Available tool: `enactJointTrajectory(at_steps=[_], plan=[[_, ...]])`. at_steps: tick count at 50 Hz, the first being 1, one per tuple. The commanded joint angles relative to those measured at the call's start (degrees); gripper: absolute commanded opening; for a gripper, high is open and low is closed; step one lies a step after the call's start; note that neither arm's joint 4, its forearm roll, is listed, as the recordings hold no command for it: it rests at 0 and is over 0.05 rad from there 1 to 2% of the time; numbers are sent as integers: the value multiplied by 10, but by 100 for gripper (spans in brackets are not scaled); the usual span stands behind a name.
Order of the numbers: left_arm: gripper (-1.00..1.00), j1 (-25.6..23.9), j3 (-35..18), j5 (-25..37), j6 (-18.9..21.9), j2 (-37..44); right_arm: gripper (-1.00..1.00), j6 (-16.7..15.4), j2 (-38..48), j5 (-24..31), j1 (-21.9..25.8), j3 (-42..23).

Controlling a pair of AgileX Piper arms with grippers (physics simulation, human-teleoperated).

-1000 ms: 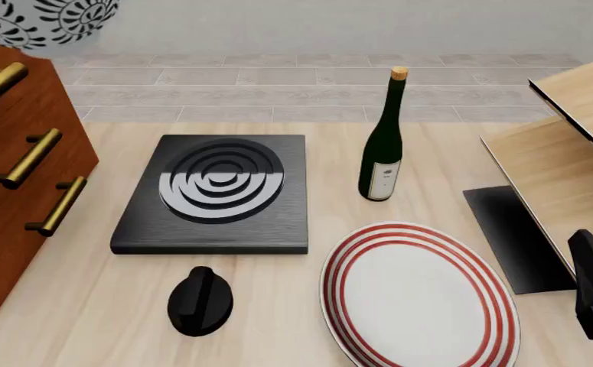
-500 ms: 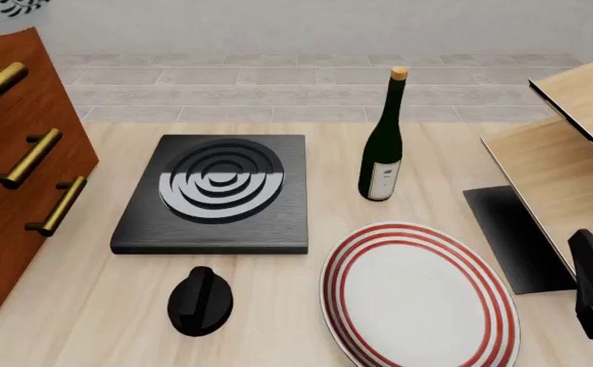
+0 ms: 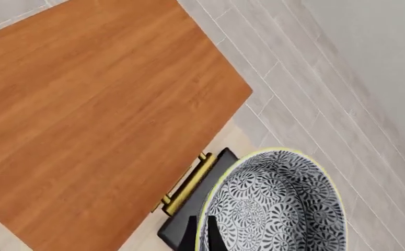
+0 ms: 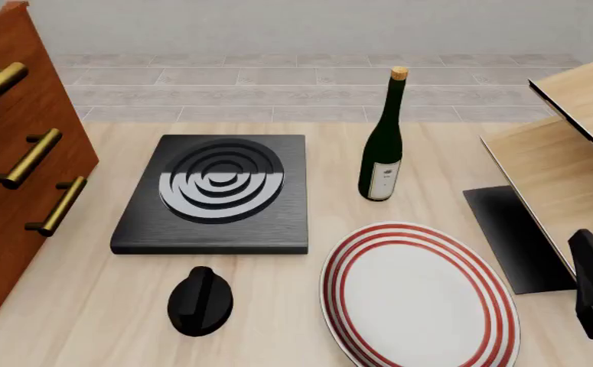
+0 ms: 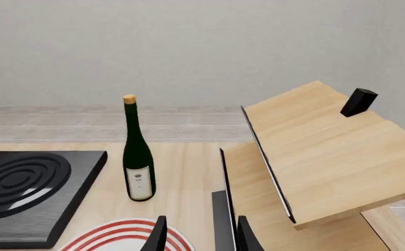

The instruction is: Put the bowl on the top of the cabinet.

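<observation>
While the left pincer (image 3: 200, 234), fingers closed on the bowl (image 3: 275, 206) rim, holds it beside the cabinet (image 3: 97, 110) top, transport looks underway; next: shift over, lower, release.

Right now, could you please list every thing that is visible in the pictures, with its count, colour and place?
bowl: one, white with black floral pattern, yellowish rim; held above the cabinet's edge.
cabinet: one, reddish-brown with brass handles; table's left side.
hob plate: one, black with ringed burner; table's middle.
wine bottle: one, dark green, cork top; upright, right of the hob plate.
plate: one, white with red rings; near front.
knob-like object: one, black; in front of the hob plate.
shelf: one, pale wood; right side.
left fingers: black, clamped on the bowl's rim.
right fingers: black, apart, right of the plate.
</observation>
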Motion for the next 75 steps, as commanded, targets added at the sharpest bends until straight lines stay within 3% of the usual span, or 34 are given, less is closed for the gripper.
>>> enactJointTrajectory(at_steps=[1, 5, 48, 75], plan=[[-100, 44, -14, 0, -2, 8, 100, 1, 0, 0, 0, 0], [-100, 78, -22, 0, 7, 14, 100, 0, 0, 0, 0, 0], [-100, 202, -44, 0, 0, 64, 100, -3, 0, 1, 1, 0], [-100, 219, -30, 0, -1, 75, 100, -6, 0, 2, 3, 0]])
